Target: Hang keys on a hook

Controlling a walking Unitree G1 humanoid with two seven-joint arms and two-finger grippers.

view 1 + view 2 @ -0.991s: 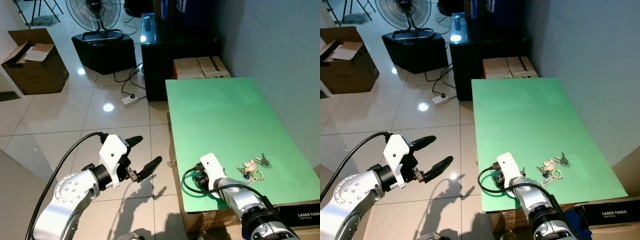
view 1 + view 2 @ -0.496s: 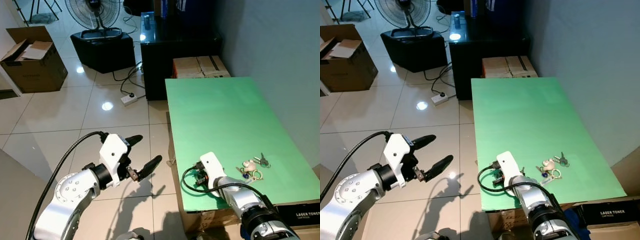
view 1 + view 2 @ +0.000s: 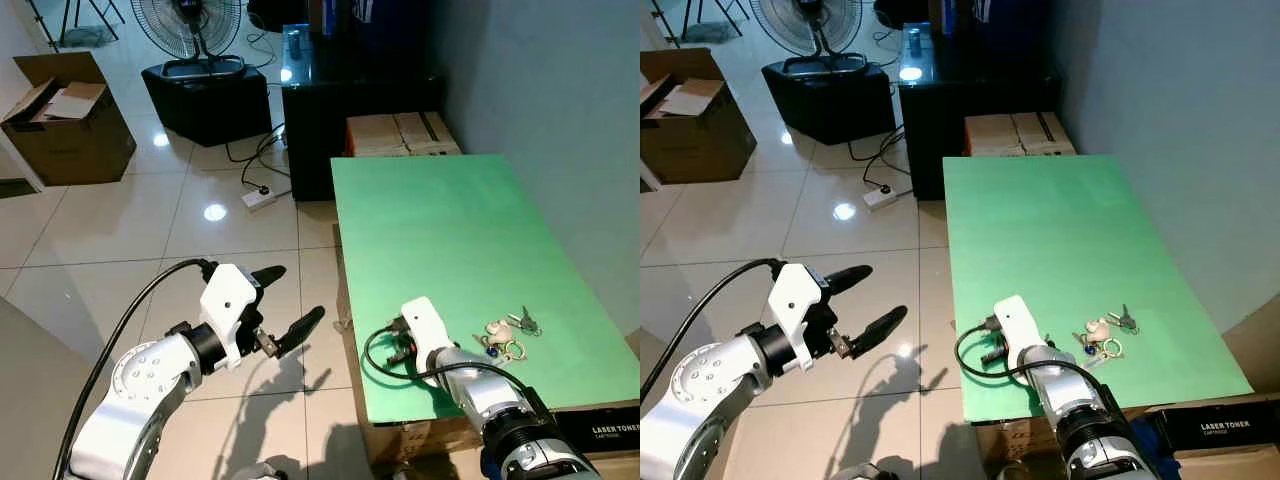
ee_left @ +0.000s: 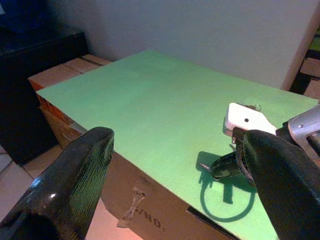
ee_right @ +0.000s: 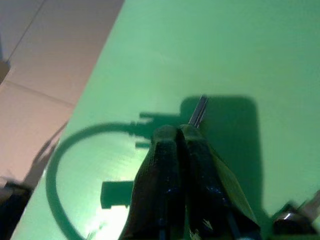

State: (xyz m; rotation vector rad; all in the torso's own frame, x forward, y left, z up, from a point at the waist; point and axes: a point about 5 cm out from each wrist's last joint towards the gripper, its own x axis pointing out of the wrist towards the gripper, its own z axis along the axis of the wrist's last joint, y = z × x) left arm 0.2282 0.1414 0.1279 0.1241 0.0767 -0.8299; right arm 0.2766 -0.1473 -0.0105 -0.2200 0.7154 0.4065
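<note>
keys (image 3: 507,338) lie untouched on the green worktop (image 3: 450,220) near its front edge, just beside the right gripper (image 5: 181,137), jaws clenched on a thin metal object, held low for approach. left gripper (image 3: 285,303) is held released over the floor, kept clear.

The green table top (image 3: 450,230) looks matt and smooth, resting on brown cardboard boxes (image 3: 402,133). On it, beside the right arm, the keys (image 3: 509,336) glint like metal. Beyond the table, the floor tiles (image 3: 120,235) are glossy and mirror the lamps. The left gripper (image 3: 278,305) has shiny black plastic fingers (image 4: 75,185).
</note>
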